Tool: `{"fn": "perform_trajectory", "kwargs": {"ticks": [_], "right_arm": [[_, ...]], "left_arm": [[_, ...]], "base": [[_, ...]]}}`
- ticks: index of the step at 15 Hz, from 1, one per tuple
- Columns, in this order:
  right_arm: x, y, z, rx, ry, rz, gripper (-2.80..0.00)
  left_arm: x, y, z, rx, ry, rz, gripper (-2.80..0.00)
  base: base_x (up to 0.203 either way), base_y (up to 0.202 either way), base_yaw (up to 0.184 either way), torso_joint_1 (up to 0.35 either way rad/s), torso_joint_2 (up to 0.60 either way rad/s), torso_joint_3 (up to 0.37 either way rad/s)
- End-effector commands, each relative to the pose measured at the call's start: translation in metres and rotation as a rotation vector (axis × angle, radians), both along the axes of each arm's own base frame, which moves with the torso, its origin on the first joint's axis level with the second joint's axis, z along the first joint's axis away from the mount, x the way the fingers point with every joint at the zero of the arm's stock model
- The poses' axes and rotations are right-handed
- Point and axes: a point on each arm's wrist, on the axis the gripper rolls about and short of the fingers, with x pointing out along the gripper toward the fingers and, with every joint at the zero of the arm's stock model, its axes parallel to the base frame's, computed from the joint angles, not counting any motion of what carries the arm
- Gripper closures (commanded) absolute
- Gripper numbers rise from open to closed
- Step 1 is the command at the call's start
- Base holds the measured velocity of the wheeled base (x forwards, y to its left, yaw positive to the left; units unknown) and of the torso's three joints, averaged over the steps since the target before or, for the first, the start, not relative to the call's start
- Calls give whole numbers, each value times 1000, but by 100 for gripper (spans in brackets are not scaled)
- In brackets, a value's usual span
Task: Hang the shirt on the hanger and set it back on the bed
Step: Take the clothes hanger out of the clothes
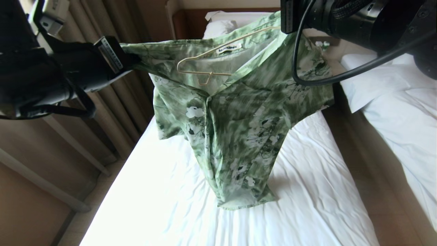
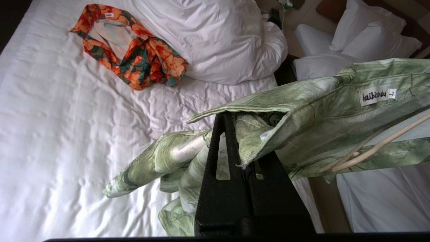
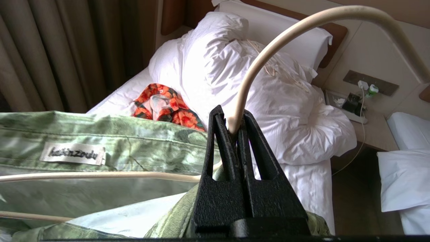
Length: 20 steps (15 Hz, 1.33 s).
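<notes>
The green and white flowered shirt [image 1: 239, 130] hangs in the air over the bed [image 1: 164, 198], its hem touching the white sheet. The cream hanger [image 1: 205, 65] lies inside the open collar, tilted, with one end toward the left shoulder. My left gripper [image 1: 131, 63] is at the left, shut on the fabric of the shirt [image 2: 322, 111] beside the collar; the left gripper [image 2: 235, 116] has cloth draped over its tips. My right gripper [image 3: 231, 117], high at the right, is shut on the base of the curved hook of the hanger [image 3: 302, 23].
An orange floral garment [image 2: 134, 50] lies on the sheet near the bunched white duvet [image 2: 218, 40] at the headboard end. A second white bed [image 1: 403, 112] stands to the right across a narrow floor strip. Curtains [image 1: 112, 112] hang at the left. A nightstand [image 3: 359, 101] sits between the beds.
</notes>
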Motion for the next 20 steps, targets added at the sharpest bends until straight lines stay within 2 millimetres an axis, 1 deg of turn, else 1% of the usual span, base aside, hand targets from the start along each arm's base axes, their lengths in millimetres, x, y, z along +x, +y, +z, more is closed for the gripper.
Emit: {"fn": "perform_trajectory", "kwargs": {"ticks": [1, 4, 5, 7, 8, 11, 13, 14, 15, 16, 18, 20], "right_arm": [[8, 1, -6, -9, 11, -13, 0], [15, 7, -14, -21, 29, -10, 0], [17, 10, -17, -26, 35, -9, 0], [21, 13, -22, -33, 46, -7, 0], [21, 13, -22, -34, 47, -7, 0], [23, 16, -27, -43, 59, -7, 0], [26, 16, -31, -52, 72, -12, 0], [27, 17, -35, -56, 82, -11, 0], [32, 21, -42, -52, 93, -11, 0], [37, 24, -48, -35, 99, -17, 0], [49, 33, -66, -9, 140, -17, 0], [60, 42, -88, 83, 198, 0, 0]], "left_arm": [[22, -13, -20, 19, 70, -20, 0], [33, -20, -32, 26, 93, -27, 0], [32, -19, -33, 29, 98, -26, 0], [24, -15, -36, 37, 100, -27, 0], [22, -14, -36, 35, 99, -32, -280], [19, -7, -41, 37, 116, -13, -280], [11, 2, -47, 40, 132, 4, -280], [6, 10, -54, 45, 153, 18, -280], [-2, 20, -63, 47, 175, 29, -164], [-12, 36, -68, 40, 180, 51, 0], [-36, 71, -79, 25, 189, 129, 0], [-58, 107, -89, 4, 196, 247, 0]], "base": [[0, 0, 0, 0, 0, 0], [0, 0, 0, 0, 0, 0], [0, 0, 0, 0, 0, 0], [0, 0, 0, 0, 0, 0], [0, 0, 0, 0, 0, 0], [0, 0, 0, 0, 0, 0], [0, 0, 0, 0, 0, 0], [0, 0, 0, 0, 0, 0], [0, 0, 0, 0, 0, 0], [0, 0, 0, 0, 0, 0], [0, 0, 0, 0, 0, 0], [0, 0, 0, 0, 0, 0]]}}
